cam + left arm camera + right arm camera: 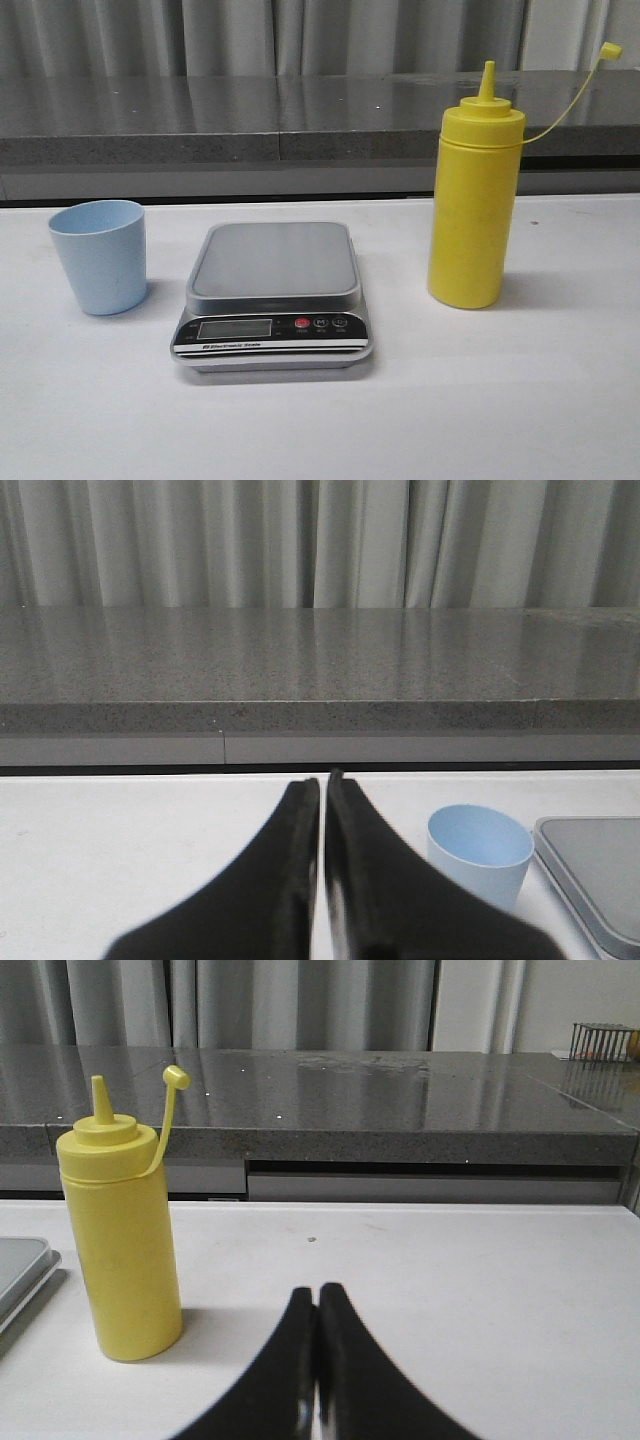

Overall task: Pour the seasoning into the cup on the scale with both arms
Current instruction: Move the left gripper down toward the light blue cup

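**Ana:** Scale (272, 295) dead centre on the white table (520, 400), platform bare, black front panel and red button (301, 323) facing the camera. What have you got on either side?

**Ben:** Cup (100, 256) to its left, pale blue, upright, standing on the table just beside the scale and not on the platform. Seasoning bottle (475, 205) to the right, yellow, upright, nozzle uncovered, its little cap (611, 49) dangling out on the tether up and away to the right.

**Ana:** Neither arm shows in the front view. Wrist cameras?

**Ben:** Left gripper (322, 780): black fingers pressed together, only a thin seam between them, nothing held. It sits well above the table, with the cup (480, 852) near its tips and a corner of the scale (590, 875) just past the cup.

**Ana:** And the right gripper (317, 1292)?

**Ben:** Same story, fingers closed tight on nothing. The bottle (118, 1250) stands apart from it, untouched, with an edge of the scale (22, 1270) on the bottle's far side.

**Ana:** Backdrop?

**Ben:** Grey stone counter (250, 120) behind the table, pale curtains (250, 35) behind that.
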